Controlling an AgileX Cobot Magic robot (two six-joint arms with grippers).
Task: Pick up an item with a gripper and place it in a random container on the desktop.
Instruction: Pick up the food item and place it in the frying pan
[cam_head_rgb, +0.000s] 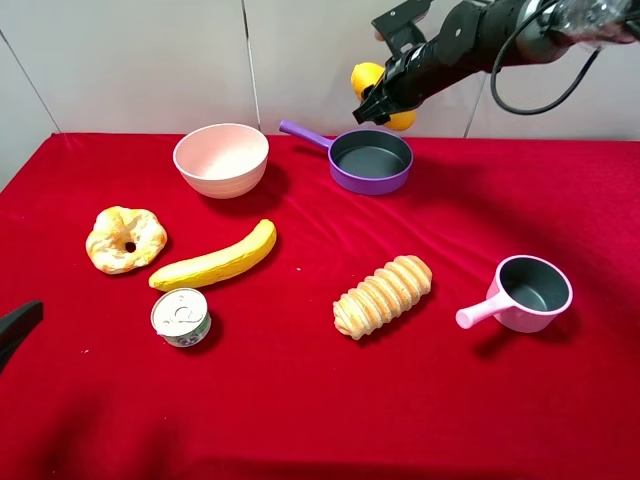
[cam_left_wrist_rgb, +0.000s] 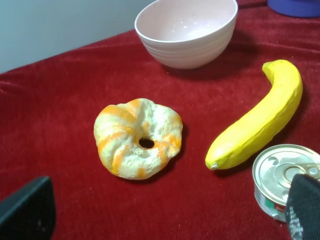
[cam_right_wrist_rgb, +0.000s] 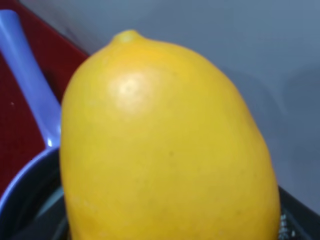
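Observation:
My right gripper (cam_head_rgb: 385, 100) is shut on the yellow-orange mango (cam_head_rgb: 366, 76) and holds it in the air just above the far rim of the purple frying pan (cam_head_rgb: 370, 183) at the back of the red desktop (cam_head_rgb: 300, 400). In the right wrist view the mango (cam_right_wrist_rgb: 165, 145) fills the frame, with the pan's handle (cam_right_wrist_rgb: 25, 75) and dark inside at its left. My left gripper (cam_head_rgb: 15, 330) is raised at the left edge. In the left wrist view it (cam_left_wrist_rgb: 165, 205) is open and empty, with its fingers (cam_left_wrist_rgb: 27, 212) spread wide.
A pale pink bowl (cam_head_rgb: 221, 158) stands left of the pan. A ring-shaped bread (cam_head_rgb: 125, 239), a banana (cam_head_rgb: 215, 262) and a tin can (cam_head_rgb: 181, 316) lie at the left. A ribbed bread loaf (cam_head_rgb: 383, 295) lies mid-table and a pink saucepan (cam_head_rgb: 530, 292) at the right.

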